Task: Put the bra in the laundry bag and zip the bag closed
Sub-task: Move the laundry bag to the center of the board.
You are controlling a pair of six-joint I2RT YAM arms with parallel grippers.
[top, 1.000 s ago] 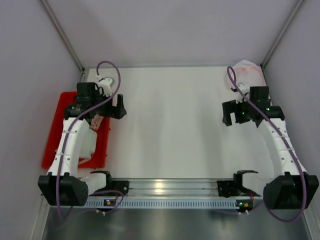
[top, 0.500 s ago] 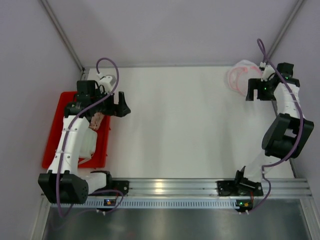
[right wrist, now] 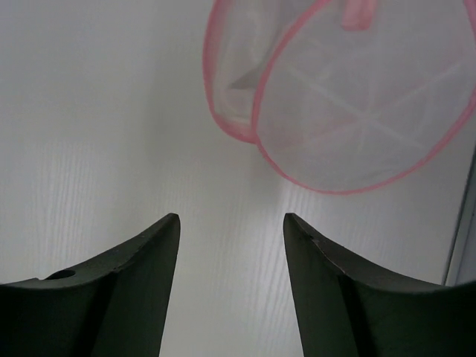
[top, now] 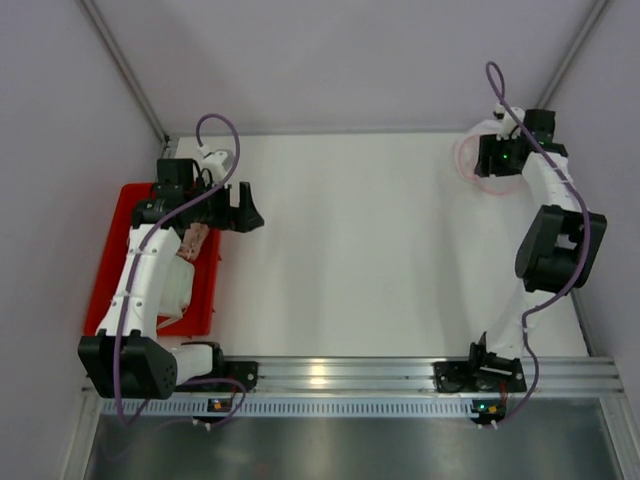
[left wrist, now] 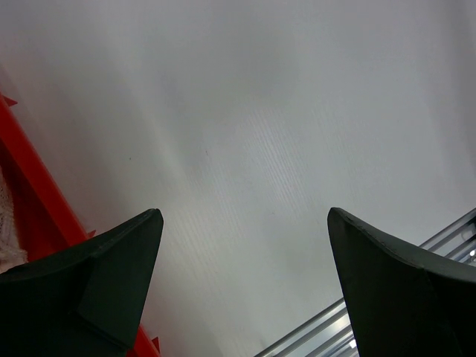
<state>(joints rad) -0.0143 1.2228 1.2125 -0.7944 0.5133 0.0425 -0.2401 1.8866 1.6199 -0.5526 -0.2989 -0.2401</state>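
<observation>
The bra (top: 195, 241), a pale pink lacy bundle, lies in the red tray (top: 108, 270) on the left and is partly covered by my left arm. A strip of its lace (left wrist: 6, 223) shows at the left edge of the left wrist view. My left gripper (top: 247, 211) (left wrist: 243, 216) hangs wide open over bare table just right of the tray. The laundry bag (top: 474, 158) (right wrist: 364, 97), round white mesh with a pink rim, lies in the far right corner. My right gripper (top: 492, 158) (right wrist: 231, 217) hovers at its near edge, its jaws partly apart and empty.
The red tray's rim (left wrist: 33, 190) runs along the left of the left wrist view. A white cloth (top: 176, 287) also lies in the tray. Grey walls close in the table at the back and on both sides. A metal rail (top: 330, 378) runs along the near edge.
My right arm has swung out from mid-right to the far right corner over the laundry bag, and its jaws have narrowed. My left gripper has drifted slightly right.
</observation>
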